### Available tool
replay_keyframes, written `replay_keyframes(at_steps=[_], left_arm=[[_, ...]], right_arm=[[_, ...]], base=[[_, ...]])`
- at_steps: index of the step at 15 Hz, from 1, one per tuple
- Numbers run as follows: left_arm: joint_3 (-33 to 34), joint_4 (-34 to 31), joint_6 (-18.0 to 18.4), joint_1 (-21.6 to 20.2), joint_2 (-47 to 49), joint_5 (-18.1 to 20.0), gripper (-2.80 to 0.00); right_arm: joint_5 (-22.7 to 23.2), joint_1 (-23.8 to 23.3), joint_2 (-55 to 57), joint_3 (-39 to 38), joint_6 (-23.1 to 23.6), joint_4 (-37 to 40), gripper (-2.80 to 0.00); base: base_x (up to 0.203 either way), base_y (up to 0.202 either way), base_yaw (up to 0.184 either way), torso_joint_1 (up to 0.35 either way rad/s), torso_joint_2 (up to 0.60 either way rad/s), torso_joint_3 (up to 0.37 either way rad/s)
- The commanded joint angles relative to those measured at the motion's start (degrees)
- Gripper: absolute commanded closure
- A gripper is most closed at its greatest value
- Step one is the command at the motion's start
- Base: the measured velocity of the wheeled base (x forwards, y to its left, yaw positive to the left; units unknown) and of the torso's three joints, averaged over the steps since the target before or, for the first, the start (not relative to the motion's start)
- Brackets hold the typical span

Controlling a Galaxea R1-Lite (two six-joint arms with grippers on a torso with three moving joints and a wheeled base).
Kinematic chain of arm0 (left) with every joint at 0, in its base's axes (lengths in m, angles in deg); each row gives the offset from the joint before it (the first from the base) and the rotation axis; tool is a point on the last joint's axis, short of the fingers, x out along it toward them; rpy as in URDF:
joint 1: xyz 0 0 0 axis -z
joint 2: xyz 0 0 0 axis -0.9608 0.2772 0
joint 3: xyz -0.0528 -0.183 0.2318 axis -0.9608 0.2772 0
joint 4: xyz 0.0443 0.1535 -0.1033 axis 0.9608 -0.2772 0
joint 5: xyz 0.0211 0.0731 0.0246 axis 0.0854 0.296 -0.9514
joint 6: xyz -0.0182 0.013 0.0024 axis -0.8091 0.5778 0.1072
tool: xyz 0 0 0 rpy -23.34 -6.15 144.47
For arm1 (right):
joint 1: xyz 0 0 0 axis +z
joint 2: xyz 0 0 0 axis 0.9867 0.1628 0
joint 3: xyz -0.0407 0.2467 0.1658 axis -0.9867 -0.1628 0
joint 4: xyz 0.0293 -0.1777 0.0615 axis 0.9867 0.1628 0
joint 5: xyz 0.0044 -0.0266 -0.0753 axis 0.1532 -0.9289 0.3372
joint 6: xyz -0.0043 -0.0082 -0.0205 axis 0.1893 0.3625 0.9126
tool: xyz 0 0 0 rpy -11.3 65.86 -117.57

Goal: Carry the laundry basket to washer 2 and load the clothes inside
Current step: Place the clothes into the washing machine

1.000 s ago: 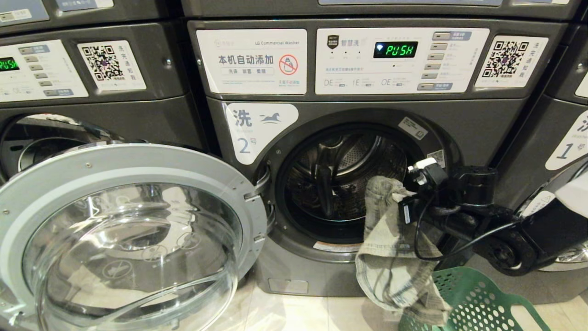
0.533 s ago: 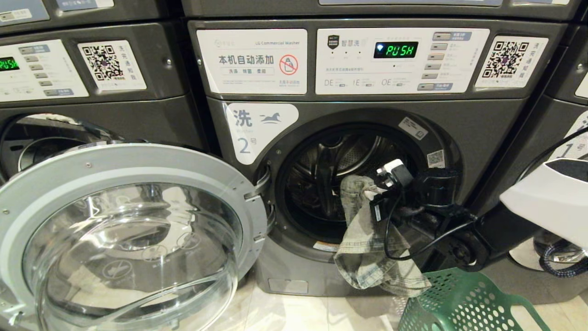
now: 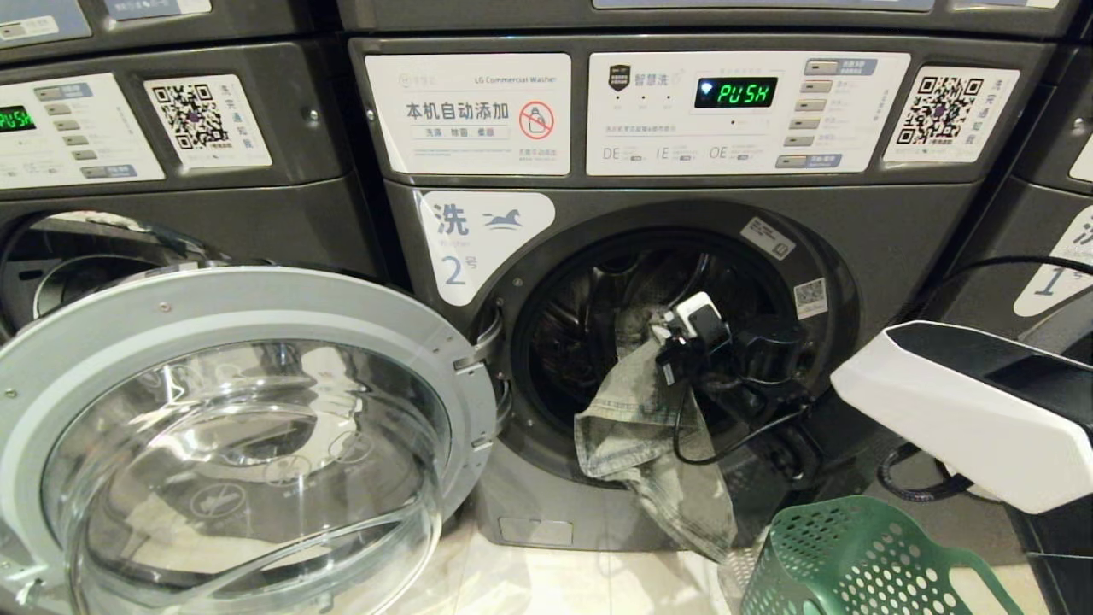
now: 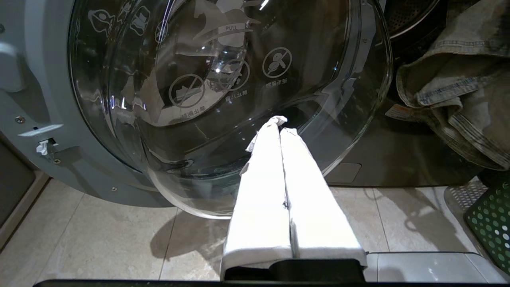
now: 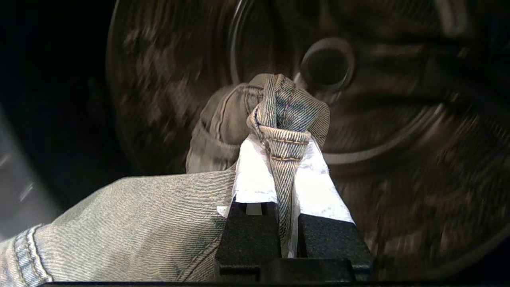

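Head cam: high, looks forward-down at washer 2 [image 3: 683, 256], open door [image 3: 230, 427] lower left. Left wrist cam: low, close to door glass [image 4: 223, 91]; shares door, clothes [image 4: 450, 95], laundry basket [image 4: 488, 221] with head. Right wrist cam: very close, faces into drum [image 5: 398, 99].
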Motion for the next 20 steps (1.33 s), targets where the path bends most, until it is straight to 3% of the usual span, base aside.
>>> replay_keyframes(at_steps=[1,8,20], left_arm=[[0.00,0.00,0.00,0.00,-0.01,0.02,0.00],[0.00,0.00,0.00,0.00,-0.01,0.02,0.00],[0.00,0.00,0.00,0.00,-0.01,0.02,0.00]], right_arm=[[-0.04,-0.02,4.21,4.93,0.51,-1.04,0.00],[-0.43,-1.90,10.72,21.62,5.26,-2.41,0.00],[0.47,-2.69,10.14,23.55,6.70,-5.12,0.00]], base=[[0.000,0.000,0.000,0.000,0.00,0.000],[0.000,0.000,0.000,0.000,0.00,0.000],[0.000,0.000,0.000,0.000,0.00,0.000]])
